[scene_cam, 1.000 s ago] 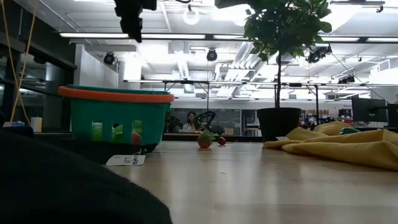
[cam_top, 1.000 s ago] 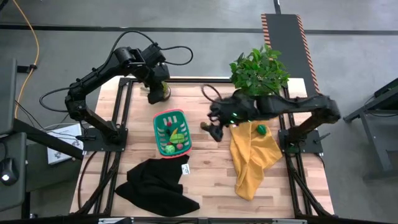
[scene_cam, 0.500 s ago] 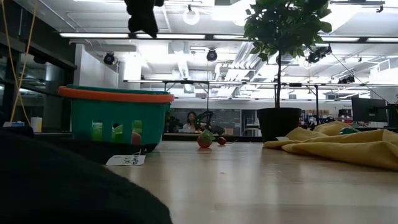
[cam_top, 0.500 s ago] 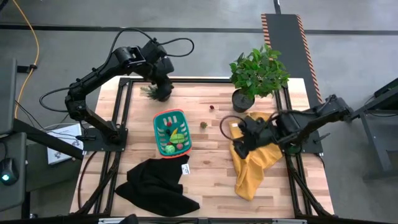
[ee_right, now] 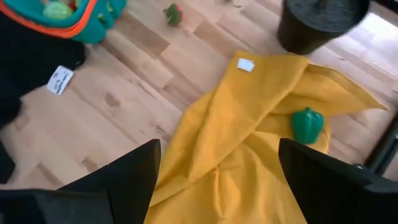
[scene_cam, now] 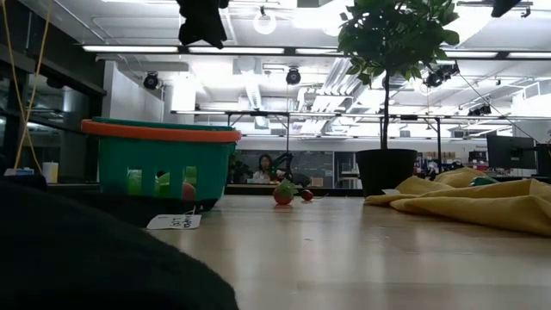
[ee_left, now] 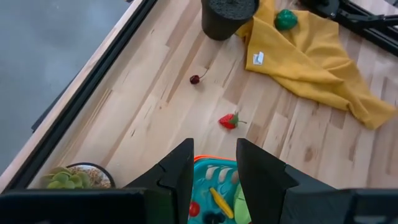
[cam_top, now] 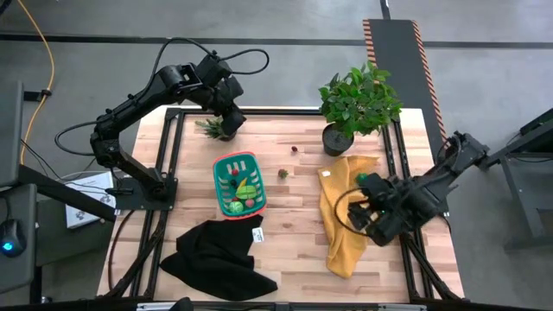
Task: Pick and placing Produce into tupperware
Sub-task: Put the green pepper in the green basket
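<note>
The teal basket [cam_top: 239,183] with its orange rim stands mid-table and holds several toy pieces. A red strawberry [cam_top: 282,174] and a dark cherry [cam_top: 295,149] lie on the bare wood to its right. A green pepper [ee_right: 306,124] rests on the yellow cloth [cam_top: 350,226]. My left gripper [cam_top: 228,126] hangs open and empty above the far edge, beyond the basket [ee_left: 214,200]; its wrist view shows the strawberry [ee_left: 229,121] and cherry [ee_left: 196,79]. My right gripper [cam_top: 370,197] hovers wide open and empty over the yellow cloth [ee_right: 249,155].
A tall potted plant [cam_top: 359,99] stands at the far right beside the yellow cloth. A small succulent pot [cam_top: 209,128] sits at the far edge under my left arm. A black cloth [cam_top: 216,255] lies at the near left. Bare wood lies between basket and yellow cloth.
My right gripper has drawn back from the table's middle, beside the strawberry, toward the right and near edge, and now hangs over the yellow cloth. My left gripper has shifted slightly to the right at the far edge. Strawberry and cherry, earlier under the right arm, now show.
</note>
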Controlling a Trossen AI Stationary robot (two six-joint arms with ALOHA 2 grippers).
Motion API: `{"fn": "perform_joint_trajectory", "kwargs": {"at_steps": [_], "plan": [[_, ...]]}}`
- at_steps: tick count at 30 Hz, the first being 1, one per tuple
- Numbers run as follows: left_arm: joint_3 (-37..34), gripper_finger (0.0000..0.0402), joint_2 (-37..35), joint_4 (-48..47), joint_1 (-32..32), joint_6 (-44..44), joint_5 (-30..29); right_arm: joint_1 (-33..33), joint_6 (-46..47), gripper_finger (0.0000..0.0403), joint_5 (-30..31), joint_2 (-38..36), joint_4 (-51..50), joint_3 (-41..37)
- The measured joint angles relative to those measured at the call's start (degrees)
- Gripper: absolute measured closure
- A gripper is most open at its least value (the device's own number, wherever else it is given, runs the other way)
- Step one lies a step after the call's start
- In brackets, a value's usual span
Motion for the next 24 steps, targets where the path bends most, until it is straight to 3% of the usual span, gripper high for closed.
{"fn": "perform_joint_trajectory", "kwargs": {"at_steps": [4,13,24], "plan": [[0.0,0.0291,0.0,0.03,0.0,-0.82,0.0,4.09,7.57,0.0087,0.67,-0.8,-0.16,-3.81],[0.0,0.0291,0.0,0.01,0.0,-2.28,-0.01,10.44,24.45,0.0087,-4.75,-5.56,4.83,-18.66],[0.0,0.0291,0.0,-0.01,0.02,-2.42,-0.03,10.7,36.23,0.0087,-10.02,-15.02,5.11,-31.44]]}}
